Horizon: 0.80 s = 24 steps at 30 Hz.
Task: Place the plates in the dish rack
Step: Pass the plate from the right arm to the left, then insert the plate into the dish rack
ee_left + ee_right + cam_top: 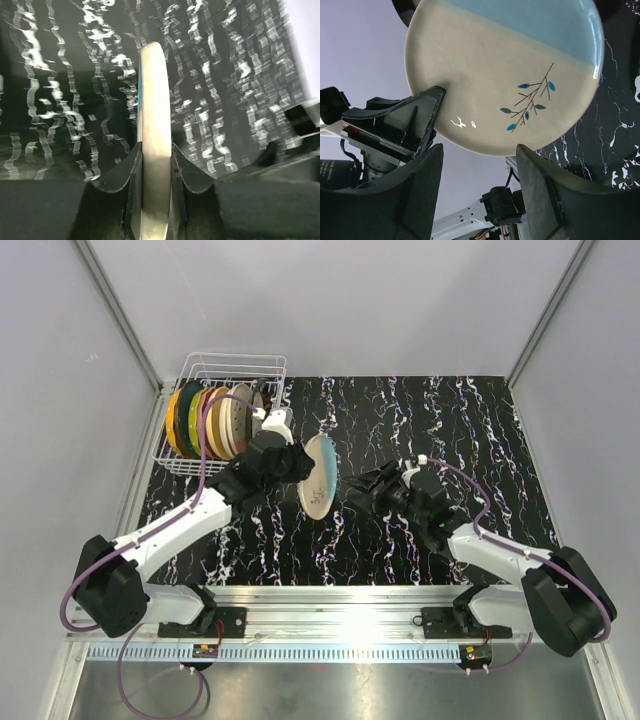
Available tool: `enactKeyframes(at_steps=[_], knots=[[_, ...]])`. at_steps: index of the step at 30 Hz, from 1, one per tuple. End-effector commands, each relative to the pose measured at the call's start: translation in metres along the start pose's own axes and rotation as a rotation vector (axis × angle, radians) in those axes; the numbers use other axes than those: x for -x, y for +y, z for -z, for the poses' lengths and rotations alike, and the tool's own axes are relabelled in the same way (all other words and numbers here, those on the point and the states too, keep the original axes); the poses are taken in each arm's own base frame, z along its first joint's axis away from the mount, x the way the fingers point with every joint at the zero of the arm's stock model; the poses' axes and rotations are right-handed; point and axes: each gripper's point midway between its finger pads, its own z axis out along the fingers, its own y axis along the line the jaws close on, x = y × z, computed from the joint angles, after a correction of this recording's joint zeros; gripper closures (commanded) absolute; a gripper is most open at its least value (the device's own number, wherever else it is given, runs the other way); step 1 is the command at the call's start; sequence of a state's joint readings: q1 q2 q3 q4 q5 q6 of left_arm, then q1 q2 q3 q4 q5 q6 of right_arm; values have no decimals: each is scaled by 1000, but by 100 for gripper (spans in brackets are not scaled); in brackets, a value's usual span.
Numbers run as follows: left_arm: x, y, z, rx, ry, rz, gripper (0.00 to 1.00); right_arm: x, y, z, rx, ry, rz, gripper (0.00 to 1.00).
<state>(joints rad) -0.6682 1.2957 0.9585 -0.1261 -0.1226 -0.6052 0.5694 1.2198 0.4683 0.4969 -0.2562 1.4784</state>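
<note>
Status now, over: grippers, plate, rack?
Left gripper shut on cream-blue plate, held on edge. Right gripper open, near plate. Dish rack holds several plates; nothing seen between.

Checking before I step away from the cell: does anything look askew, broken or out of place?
Nothing stands out. The plates in the dish rack stand upright in a row. The left hand grips a cream-and-blue plate on edge above the table, and the right hand is open beside it. No chips or spills show.
</note>
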Motion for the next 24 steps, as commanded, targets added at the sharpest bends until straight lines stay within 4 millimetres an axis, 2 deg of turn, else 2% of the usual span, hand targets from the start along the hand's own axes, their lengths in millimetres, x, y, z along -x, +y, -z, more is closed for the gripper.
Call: enactKeyframes(at_steps=[1,3,7,8,10,11,13,14,16,17,19,20,24], knots=[[87,-28,33,-34,-233,-149,100,-1,25,7,56,-5,60,33],[97,-21,37,21,-244,-206,100,0,28,11,60,-16,76,33],[102,-13,42,67,-222,-375,100,2,22,14,26,-28,105,33],[112,-17,46,66,-239,-394,100,3,20,14,18,-33,112,33],[116,-14,46,92,-227,-455,100,2,16,14,7,-27,112,34],[128,-21,50,84,-246,-468,100,1,15,14,4,-22,119,34],[131,-21,48,96,-223,-538,100,1,13,15,-9,-21,127,34],[143,-26,52,101,-246,-546,100,1,11,15,-16,-22,133,34],[153,-19,49,166,-245,-587,100,1,13,18,-21,-27,148,34],[167,-18,50,204,-266,-588,100,3,12,18,-25,-34,156,34],[177,-16,51,247,-267,-621,100,3,14,21,-35,-41,178,34],[189,-15,53,285,-291,-624,100,4,15,22,-39,-45,188,34],[212,-7,55,399,-321,-663,100,6,16,27,-57,-57,218,34]])
